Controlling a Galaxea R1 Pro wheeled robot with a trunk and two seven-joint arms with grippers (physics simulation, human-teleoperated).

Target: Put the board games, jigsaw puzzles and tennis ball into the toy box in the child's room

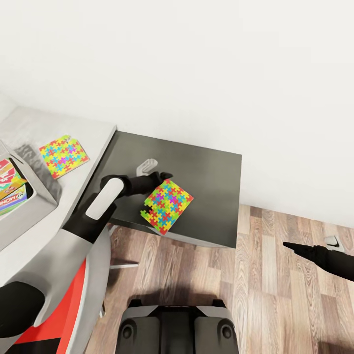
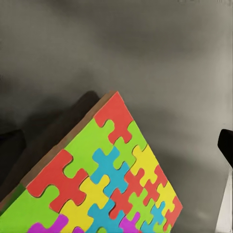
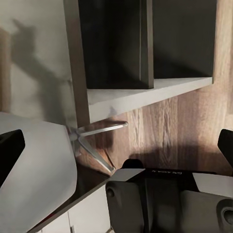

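Note:
A jigsaw puzzle (image 1: 167, 205) of bright interlocking pieces sits near the front edge of the dark grey side table (image 1: 206, 172), with one side looking raised. The left wrist view shows it close up (image 2: 107, 184), tilted, over its own shadow. My left gripper (image 1: 164, 176) is at its far corner, its fingers (image 2: 225, 145) spread wide. A second jigsaw puzzle (image 1: 64, 156) lies flat on the pale desk (image 1: 88, 132). The grey toy box (image 1: 34, 204) at the left edge holds colourful board games (image 1: 12, 196). My right gripper (image 1: 290, 244) hangs open over the wood floor.
A small white hook-shaped item (image 1: 146, 166) is part of my left gripper. The white wall runs right behind both tables. A metal star-shaped leg base (image 3: 97, 141) stands under the desk. My own base (image 1: 177, 327) is on the floor in front.

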